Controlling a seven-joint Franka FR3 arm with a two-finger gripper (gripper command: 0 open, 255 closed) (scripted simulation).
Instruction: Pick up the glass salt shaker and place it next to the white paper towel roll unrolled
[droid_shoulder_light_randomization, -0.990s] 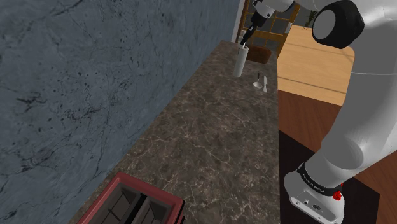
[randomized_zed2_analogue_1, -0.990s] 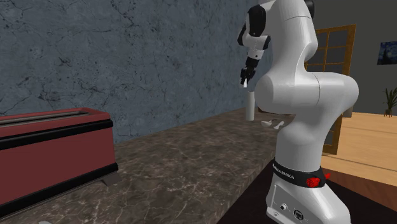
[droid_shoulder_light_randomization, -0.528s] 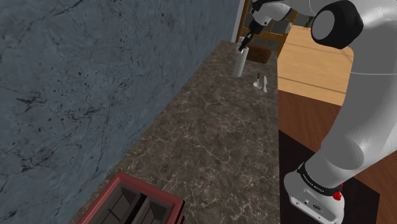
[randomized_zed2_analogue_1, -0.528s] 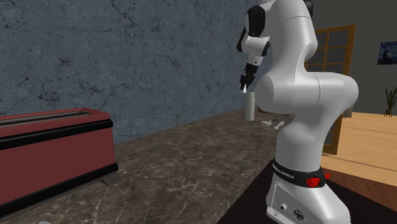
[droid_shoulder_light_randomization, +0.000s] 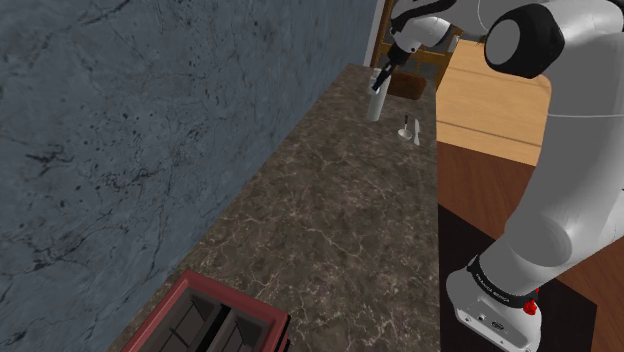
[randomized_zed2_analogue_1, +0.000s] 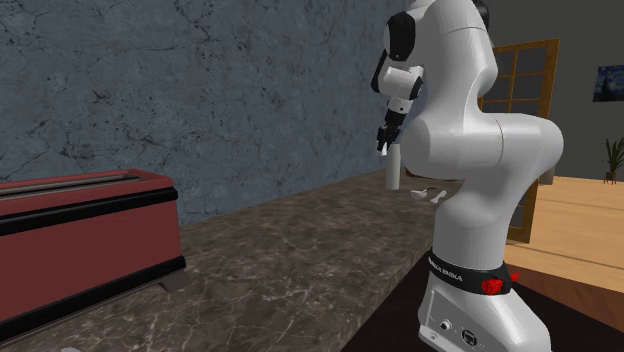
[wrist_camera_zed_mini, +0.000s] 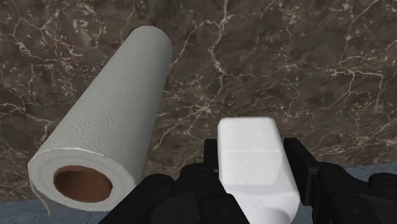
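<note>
A white salt shaker (wrist_camera_zed_mini: 256, 162) sits clasped between the black fingers of my gripper (wrist_camera_zed_mini: 254, 156), which is shut on it. Close beside it is the white paper towel roll (wrist_camera_zed_mini: 105, 146), showing its brown core. In the shoulder view the roll (droid_shoulder_light_randomization: 376, 101) stands upright at the far end of the dark marble counter (droid_shoulder_light_randomization: 330, 220), and my gripper (droid_shoulder_light_randomization: 385, 74) hangs at its top with the shaker (droid_shoulder_light_randomization: 380, 80). In the second exterior view the gripper (randomized_zed2_analogue_1: 383, 143) is just above the roll (randomized_zed2_analogue_1: 394, 172).
A red toaster (droid_shoulder_light_randomization: 212, 322) (randomized_zed2_analogue_1: 80, 240) stands at the counter's near end. Two small upright items (droid_shoulder_light_randomization: 410, 129) sit by the counter's edge near the roll. A blue-grey wall (droid_shoulder_light_randomization: 150, 120) runs along the counter. The dark stand (droid_shoulder_light_randomization: 500, 290) is at the lower right.
The gripper has come down with the shaker, from above the roll to about the level of its top, and closer to it.
</note>
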